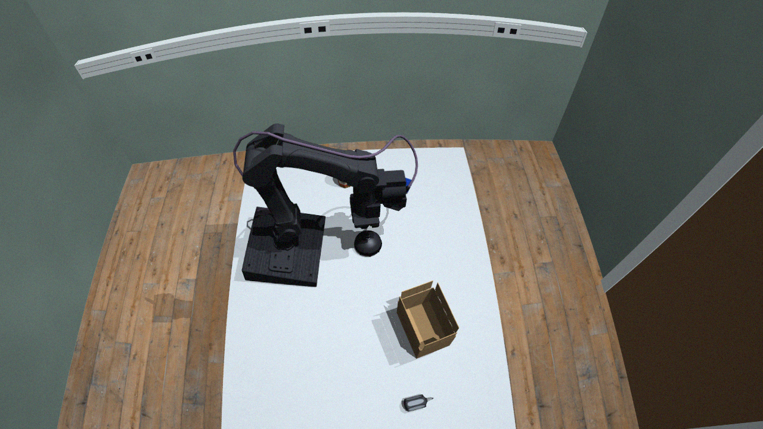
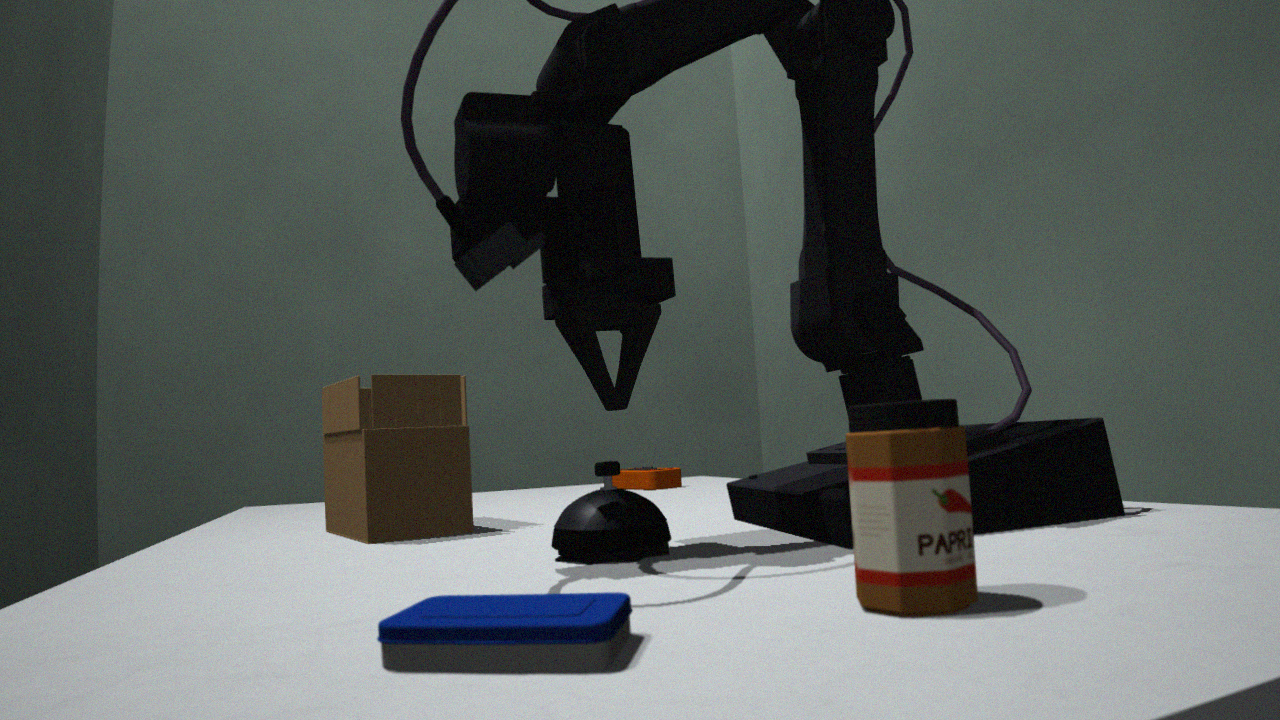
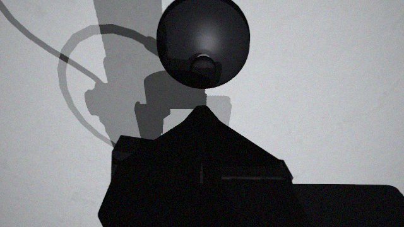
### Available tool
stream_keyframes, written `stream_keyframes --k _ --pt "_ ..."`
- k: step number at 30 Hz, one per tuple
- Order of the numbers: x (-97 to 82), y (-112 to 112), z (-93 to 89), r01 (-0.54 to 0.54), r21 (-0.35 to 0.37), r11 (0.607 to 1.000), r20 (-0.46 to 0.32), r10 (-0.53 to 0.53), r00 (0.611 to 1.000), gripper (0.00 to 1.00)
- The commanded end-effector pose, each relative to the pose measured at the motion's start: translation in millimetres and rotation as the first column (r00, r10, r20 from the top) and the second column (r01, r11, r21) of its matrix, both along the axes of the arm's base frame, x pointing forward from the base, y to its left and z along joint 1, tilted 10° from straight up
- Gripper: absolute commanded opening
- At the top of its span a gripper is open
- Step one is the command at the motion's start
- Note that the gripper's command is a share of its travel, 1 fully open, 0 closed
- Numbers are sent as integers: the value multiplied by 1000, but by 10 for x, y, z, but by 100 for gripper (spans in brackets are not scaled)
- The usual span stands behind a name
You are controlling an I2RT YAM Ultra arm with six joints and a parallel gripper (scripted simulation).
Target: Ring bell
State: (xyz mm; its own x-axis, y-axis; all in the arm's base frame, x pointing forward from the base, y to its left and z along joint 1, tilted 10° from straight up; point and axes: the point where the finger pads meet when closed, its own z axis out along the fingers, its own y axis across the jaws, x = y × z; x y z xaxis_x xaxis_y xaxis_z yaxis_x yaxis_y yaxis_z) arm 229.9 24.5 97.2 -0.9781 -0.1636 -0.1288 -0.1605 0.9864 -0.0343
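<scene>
Bell (image 2: 611, 526) below closed end effector (image 2: 614, 402), untouched.

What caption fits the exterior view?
Shut gripper poised above the black bell's raised button, not yet touching.

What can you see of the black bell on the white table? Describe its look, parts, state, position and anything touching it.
The bell is a glossy black dome, metal by its sheen, sitting upright on the white table. A small dark button on a short stem stands raised from its top, unpressed. Nothing touches it but the table. The claw, shut and empty, hangs directly above the button with a clear gap between them. The arm's shadow falls beside the bell.
</scene>
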Motion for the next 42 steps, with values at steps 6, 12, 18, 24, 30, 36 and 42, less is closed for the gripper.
stream_keyframes --k 6,12,18,24,30,36,42 --pt "233 14 26 -3 7 1000 77 3 997 0" --pt "129 -1 -203 -4 2 1000 28 3 1000 0" --pt "182 2 -212 -3 4 1000 46 2 999 0" --pt "161 -3 -262 -1 3 1000 34 1 999 0" --pt "194 0 -226 -1 5 1000 51 1 999 0" --pt "194 0 -226 -1 5 1000 51 1 999 0" --pt "194 0 -226 -1 5 1000 51 1 999 0"
